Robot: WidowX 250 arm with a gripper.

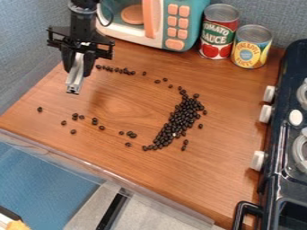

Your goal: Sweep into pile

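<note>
Lone bean (40, 109): 9 o'clock on a dial centred within the bean ring, 12 at top of view; best fetched from its outer side, tool kept low, pushing toward 3.
Silver tool (75, 74): 10 to 11 o'clock, tip down; whether it touches wood, cannot tell. Flat of it, not the edge, should face the beans.
Gripper (78, 67): 11 o'clock, closed on the silver tool. Wants a firm, level hold, lest the tool twist on a drag.
Lower stragglers (94, 120): loose arc, 8 round to 6. Short, slow strokes toward 4 would suit; round beans likely roll off a quick one.
Upper row (125, 71): strung from 11 to just past 12. Start beyond its 11 o'clock end, then curve down toward 3.
Main heap (180, 117): most of the dark beans, a slanting band from 2 to 5. Ease off on reaching it, or it spreads.
Outer strays (186, 142): near 4, just outside the heap; nudge inward, toward 10.
Stove knobs (258, 161): 3 to 4, farther out; strokes should stop short.
</note>
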